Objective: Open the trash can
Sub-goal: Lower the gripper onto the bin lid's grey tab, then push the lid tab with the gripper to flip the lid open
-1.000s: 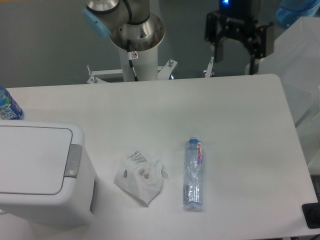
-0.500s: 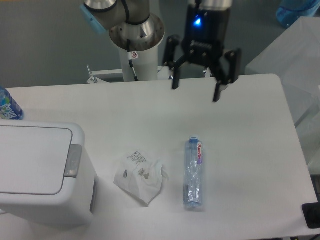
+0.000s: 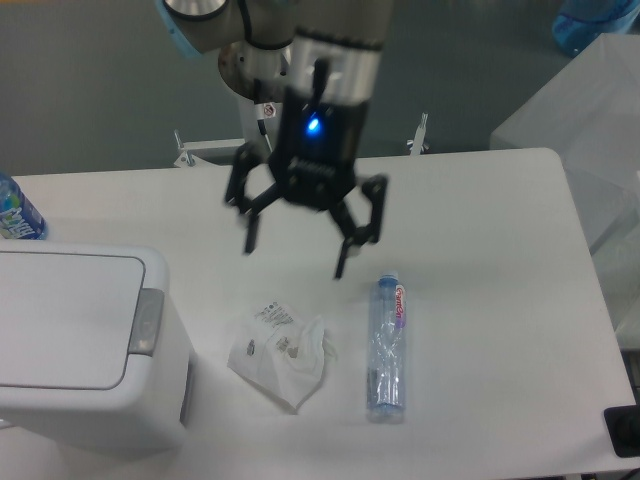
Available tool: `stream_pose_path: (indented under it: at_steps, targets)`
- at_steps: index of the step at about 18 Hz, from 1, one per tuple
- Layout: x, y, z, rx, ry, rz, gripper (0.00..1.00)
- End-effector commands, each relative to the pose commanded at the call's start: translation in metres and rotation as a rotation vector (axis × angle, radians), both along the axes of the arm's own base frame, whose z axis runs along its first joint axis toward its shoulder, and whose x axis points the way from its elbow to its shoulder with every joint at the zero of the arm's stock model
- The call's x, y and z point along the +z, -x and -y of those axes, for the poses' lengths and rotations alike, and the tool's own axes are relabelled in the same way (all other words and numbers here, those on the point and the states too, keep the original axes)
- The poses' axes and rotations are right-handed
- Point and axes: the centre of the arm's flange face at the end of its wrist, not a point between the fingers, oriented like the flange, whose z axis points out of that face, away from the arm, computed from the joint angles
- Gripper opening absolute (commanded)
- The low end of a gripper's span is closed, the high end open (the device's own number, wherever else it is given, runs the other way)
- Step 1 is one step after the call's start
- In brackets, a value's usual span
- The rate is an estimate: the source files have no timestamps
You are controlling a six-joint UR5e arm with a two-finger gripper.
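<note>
Progress: none judged done | large white boxy plastic trash can seen at table's left edge, flat lid down (grey push-button bar unpressed) | black two-finger gripper spread wide, nothing held, hung well right of it

Tool hangs spread wide above the table; trash can lid down; wrapper beside bottle.

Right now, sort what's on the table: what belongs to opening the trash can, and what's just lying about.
For the job:
- trash can, lid shut, grey push-button bar on its right edge
- gripper, open, above the table

Lying about:
- crumpled wrapper
- clear bottle on its side
- blue-labelled bottle at the left edge
</note>
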Motion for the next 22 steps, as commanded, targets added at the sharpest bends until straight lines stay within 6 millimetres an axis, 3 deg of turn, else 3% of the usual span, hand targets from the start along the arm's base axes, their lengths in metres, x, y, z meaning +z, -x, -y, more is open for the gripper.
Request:
stream_pose_path:
  at_steps: [8,22]
  targets:
    - [-0.025,-0.021,-0.029,0.061,0.015,0.117,1.00]
    - [-0.055,-0.026,-0.034,0.055,0.055,0.147,1.00]
